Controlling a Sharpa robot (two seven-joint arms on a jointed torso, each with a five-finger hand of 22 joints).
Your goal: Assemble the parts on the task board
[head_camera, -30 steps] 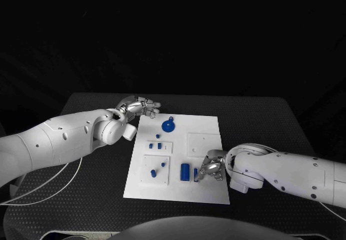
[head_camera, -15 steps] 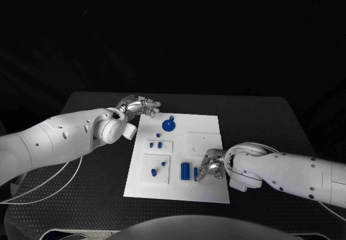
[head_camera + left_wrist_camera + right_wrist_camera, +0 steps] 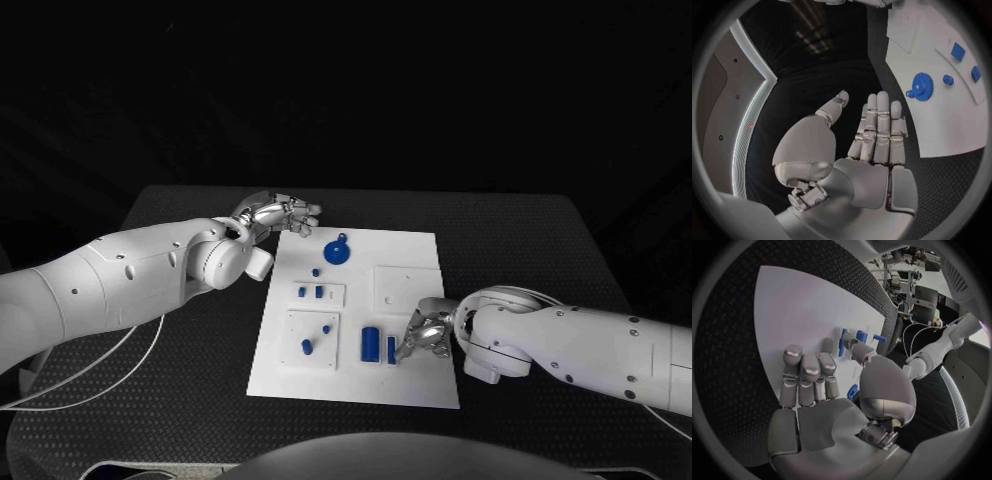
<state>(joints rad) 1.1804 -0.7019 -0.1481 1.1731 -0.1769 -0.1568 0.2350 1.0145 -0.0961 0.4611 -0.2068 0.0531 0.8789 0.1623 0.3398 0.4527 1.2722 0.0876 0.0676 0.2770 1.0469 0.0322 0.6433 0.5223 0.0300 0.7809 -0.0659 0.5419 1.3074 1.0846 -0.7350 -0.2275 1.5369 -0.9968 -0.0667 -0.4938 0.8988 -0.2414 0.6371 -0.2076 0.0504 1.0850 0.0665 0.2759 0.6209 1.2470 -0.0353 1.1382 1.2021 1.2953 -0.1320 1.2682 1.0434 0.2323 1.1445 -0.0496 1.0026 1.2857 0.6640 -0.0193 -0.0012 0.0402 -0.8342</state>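
The white task board [image 3: 411, 255] lies mid-table with a blue gear [image 3: 336, 250] near its far end and small blue parts [image 3: 309, 292] in its left insets. A blue block [image 3: 371, 343] and a narrow blue part [image 3: 391, 348] stand near the front. My right hand [image 3: 427, 334] hovers part open above the narrow blue part [image 3: 842, 342], which stands on the task board [image 3: 798, 305]. My left hand [image 3: 281, 213] hovers open at the board's far left corner, fingers straight, next to the blue gear [image 3: 921, 80].
The black table [image 3: 519, 240] stretches to the right of the board and beyond it. A white cable [image 3: 123, 370] loops on the table at the left, under my left arm.
My right hand has edged slightly to the right beside the narrow blue part. The left hand and the parts on the board have stayed where they were.
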